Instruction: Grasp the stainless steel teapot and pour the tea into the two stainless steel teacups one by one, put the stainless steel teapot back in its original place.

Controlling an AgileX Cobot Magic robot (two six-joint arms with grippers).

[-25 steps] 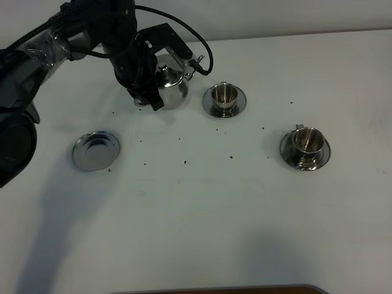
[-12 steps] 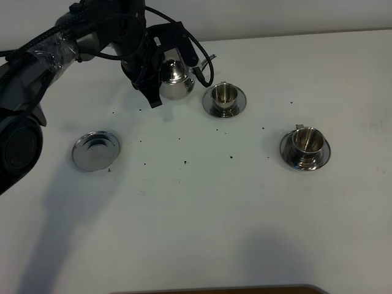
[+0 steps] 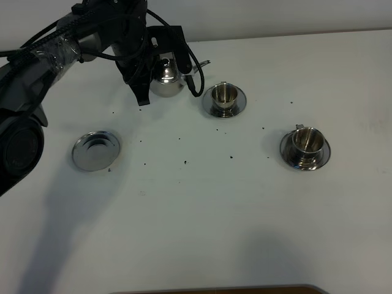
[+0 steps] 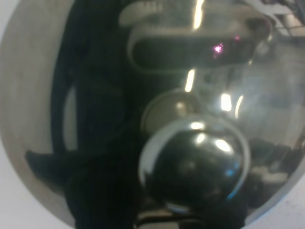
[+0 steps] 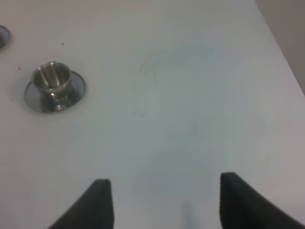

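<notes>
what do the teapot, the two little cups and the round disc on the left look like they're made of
Teapot: looks like polished steel; the mirror-bright body shows clear reflections in the left wrist view.
Cups: the same bright silvery metal, with sharp highlights on the rims.
Disc: shiny metal too, probably steel, with a raised rim catching light.
The exact alloy cannot be told from looks.

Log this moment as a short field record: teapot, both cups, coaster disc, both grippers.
Teapot: shiny stainless steel teapot with knobbed lid, gripped by left gripper, off its coaster
Cups: small steel far teacup and near teacup, both upright
Coaster: flat round steel coaster disc, nothing on it
Right gripper: open, over white table
</notes>
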